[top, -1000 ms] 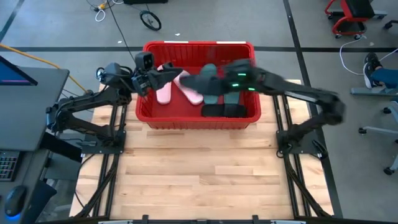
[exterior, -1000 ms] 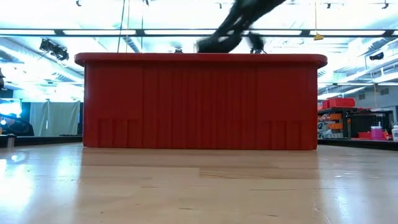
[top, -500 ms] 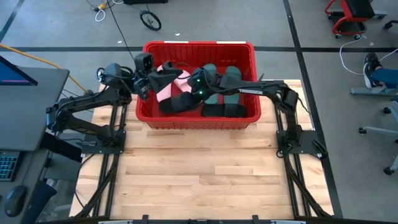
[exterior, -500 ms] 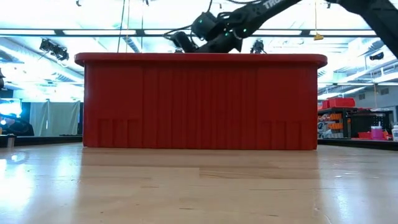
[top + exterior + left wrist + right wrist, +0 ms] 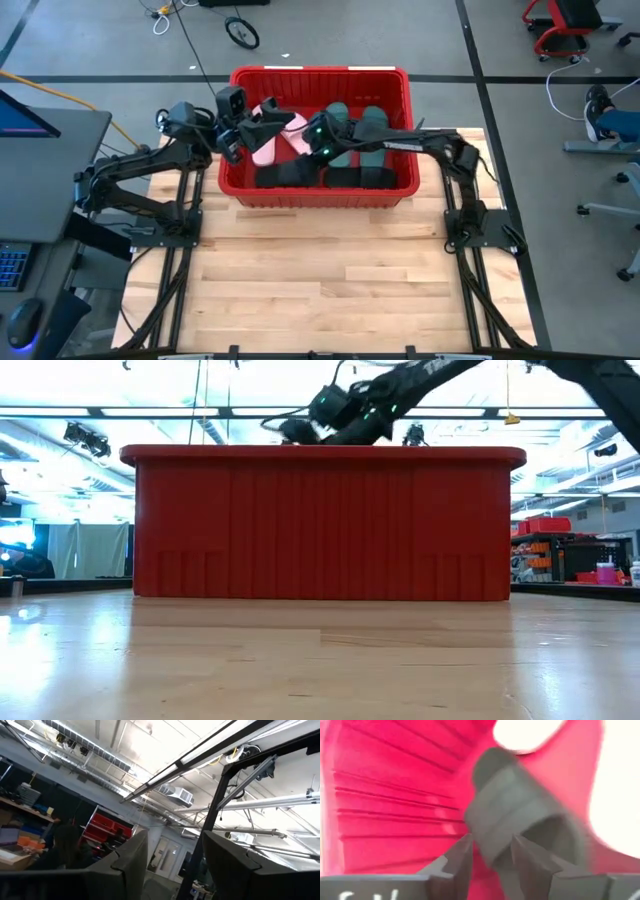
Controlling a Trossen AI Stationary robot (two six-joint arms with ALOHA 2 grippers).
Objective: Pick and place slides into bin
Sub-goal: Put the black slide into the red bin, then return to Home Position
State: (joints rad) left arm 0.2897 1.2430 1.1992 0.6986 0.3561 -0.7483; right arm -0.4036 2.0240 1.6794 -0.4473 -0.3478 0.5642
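Observation:
The red bin stands at the table's far middle. Inside lie two pale pink slides, two dark green slides and two black slides. One black slide is against the near wall. The other black slide is at the near left, seen blurred in the right wrist view. My right gripper is open just above it, over the bin's middle. My left gripper hovers over the bin's left side, open and tipped up toward the ceiling, with nothing between its fingers.
The bin's front wall hides its contents in the low view; only my right arm shows above the rim. Bare wooden tabletop stretches from the bin to the near edge. Arm stands flank it left and right.
My right gripper has swung toward the table's left across the bin with a black slide, then opened and let go. The slide has dropped from a tilted hang and now lies in the bin's near left part.

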